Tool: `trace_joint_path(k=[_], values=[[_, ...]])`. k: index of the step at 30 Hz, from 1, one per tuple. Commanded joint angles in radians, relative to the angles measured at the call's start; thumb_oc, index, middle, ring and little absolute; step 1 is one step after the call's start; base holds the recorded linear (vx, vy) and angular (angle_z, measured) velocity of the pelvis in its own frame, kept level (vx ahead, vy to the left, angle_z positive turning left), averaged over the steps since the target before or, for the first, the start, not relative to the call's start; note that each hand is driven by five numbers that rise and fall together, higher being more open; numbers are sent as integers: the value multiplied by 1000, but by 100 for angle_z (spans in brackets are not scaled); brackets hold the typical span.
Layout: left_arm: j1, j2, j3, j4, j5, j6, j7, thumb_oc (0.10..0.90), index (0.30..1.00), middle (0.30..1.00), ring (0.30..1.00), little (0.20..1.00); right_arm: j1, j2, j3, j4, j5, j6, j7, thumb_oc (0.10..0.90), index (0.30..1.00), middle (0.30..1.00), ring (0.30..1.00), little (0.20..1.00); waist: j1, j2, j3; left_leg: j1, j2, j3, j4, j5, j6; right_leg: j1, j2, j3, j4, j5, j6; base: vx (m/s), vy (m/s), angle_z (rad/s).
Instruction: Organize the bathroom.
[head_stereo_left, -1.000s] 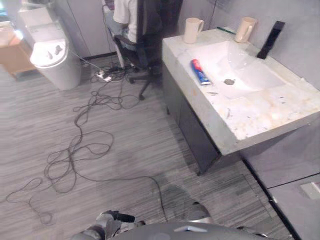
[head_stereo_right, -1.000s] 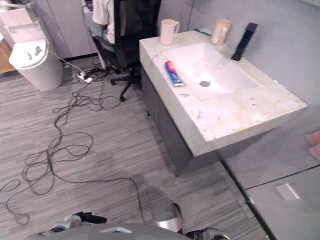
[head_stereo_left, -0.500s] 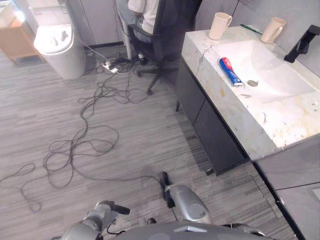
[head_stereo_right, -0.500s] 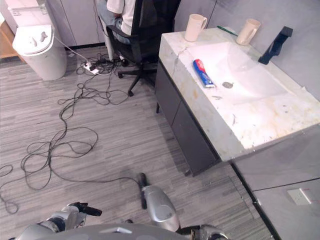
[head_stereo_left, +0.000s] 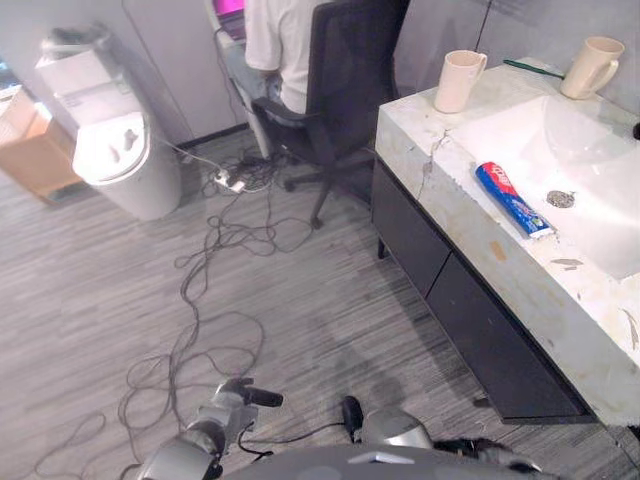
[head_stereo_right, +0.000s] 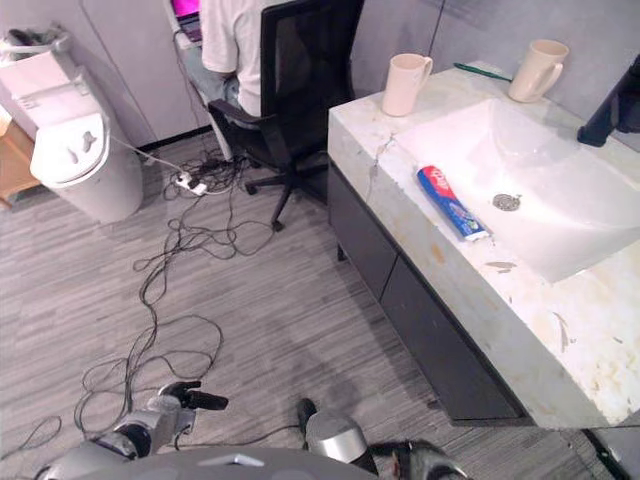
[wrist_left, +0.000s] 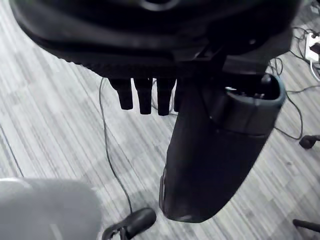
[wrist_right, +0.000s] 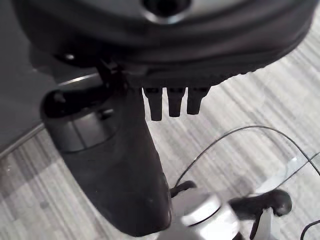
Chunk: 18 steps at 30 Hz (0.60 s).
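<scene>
A marble counter (head_stereo_left: 470, 235) with a white basin (head_stereo_left: 590, 160) runs along the right. A red and blue toothpaste tube (head_stereo_left: 512, 198) lies on the basin's near rim. Two cream cups stand at the back, one (head_stereo_left: 459, 80) at the counter's corner and one (head_stereo_left: 590, 66) further right, with a green toothbrush (head_stereo_left: 530, 66) between them. A black tap (head_stereo_right: 615, 105) stands at the right edge. My left hand (head_stereo_left: 240, 397) hangs low over the floor, fingers straight and holding nothing (wrist_left: 210, 150). My right hand (wrist_right: 120, 175) also hangs open over the floor, far from the counter.
A person sits in a black office chair (head_stereo_left: 345, 80) just left of the counter. Cables (head_stereo_left: 215, 270) and a power strip (head_stereo_left: 230, 180) sprawl over the grey plank floor. A white toilet (head_stereo_left: 125, 150) and a small wooden cabinet stand at the far left. Dark cabinet fronts (head_stereo_left: 470, 310) sit below the counter.
The whole view has shifted: counter and chair now look closer and the counter runs off the right edge. The things on the counter lie as before. My left hand shows higher in view.
</scene>
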Motion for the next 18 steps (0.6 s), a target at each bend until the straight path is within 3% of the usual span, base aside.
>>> trace_joint_path(k=[1, 2, 4, 5, 6, 8, 9, 12, 14, 15, 18], values=[[26, 60, -18, -30, -19, 7, 56, 800, 900, 900, 900, 900, 54, -42, 19, 22, 3, -12, -31, 800, 900, 900, 900, 900, 1, -67, -8, -72, 39, 16, -201, 118, 92, -38, -4, -17, 107, -12, 141, 277, 200, -163], [26, 60, -18, -30, -19, 7, 56, 800, 900, 900, 900, 900, 54, -42, 19, 22, 3, -12, -31, 800, 900, 900, 900, 900, 0, -68, -11, -73, 37, 16, -205, 121, 92, -40, -6, -16, 107, -11, 141, 329, 256, -160], [51, 70, -31, -29, -43, -8, 77, 800, 900, 900, 900, 900, 48, -38, 37, 36, -42, -19, -24, 800, 900, 900, 900, 900, 42, -52, -11, -101, 53, -92, -422, 159, 81, -17, 15, 55, 105, -45, 158, 324, 260, -159], [51, 70, -31, -29, -32, -6, 68, 800, 900, 900, 900, 900, 48, -38, 36, 36, -39, -19, -26, 800, 900, 900, 900, 900, 44, -53, -12, -99, 52, -90, -428, 162, 81, -18, 14, 57, 105, -44, 158, 437, 305, -162], [68, 79, -24, -21, -19, -19, 59, 800, 900, 900, 900, 900, 50, -44, 48, 39, -86, -20, -16, 800, 900, 900, 900, 900, 70, -42, -16, -92, 91, -151, -568, 181, 67, -1, 17, 88, 104, -76, 174, 403, 247, -190], [75, 90, -22, -8, 11, -43, 39, 800, 900, 900, 900, 900, 60, -46, 47, 46, -33, -18, -28, 800, 900, 900, 900, 900, 83, -28, -20, -81, 120, -183, -629, 218, 46, 15, 15, 101, 118, -113, 189, 513, 360, -187], [82, 95, -1, 1, 13, -40, 22, 800, 900, 900, 900, 900, 66, -48, 35, 53, -41, -31, -26, 800, 900, 900, 900, 900, 85, -11, -24, -35, 135, -168, -676, 213, 38, 14, -6, 87, 140, -126, 203, 330, 271, -81], [81, 95, 0, 3, 13, -40, 20, 800, 900, 900, 900, 900, 67, -49, 32, 53, -40, -33, -28, 800, 900, 900, 900, 900, 85, -10, -24, -30, 135, -168, -676, 211, 38, 13, -9, 86, 145, -129, 204, 148, 141, -100], [78, 114, -18, 14, 107, -44, -39, 800, 900, 900, 900, 900, 87, -43, -19, 59, 15, -61, -35, 800, 900, 900, 900, 900, 59, 22, -27, 30, 111, -108, -675, 162, 57, -41, -48, 58, 259, -158, 236, 424, 505, -152], [77, 115, -25, 12, 112, -39, -40, 800, 900, 900, 900, 900, 92, -41, -22, 56, 17, -69, -37, 800, 900, 900, 900, 900, 54, 26, -27, 41, 107, -103, -685, 159, 61, -55, -50, 57, 282, -152, 241, 327, 467, -96], [82, 118, -45, 15, 110, -23, -42, 800, 900, 900, 900, 900, 119, -30, -26, 35, -20, -103, -24, 800, 900, 900, 900, 900, 35, 53, -14, 88, 85, -77, -714, 131, 85, -187, -66, 62, 510, -74, 283, 148, 234, -41]])
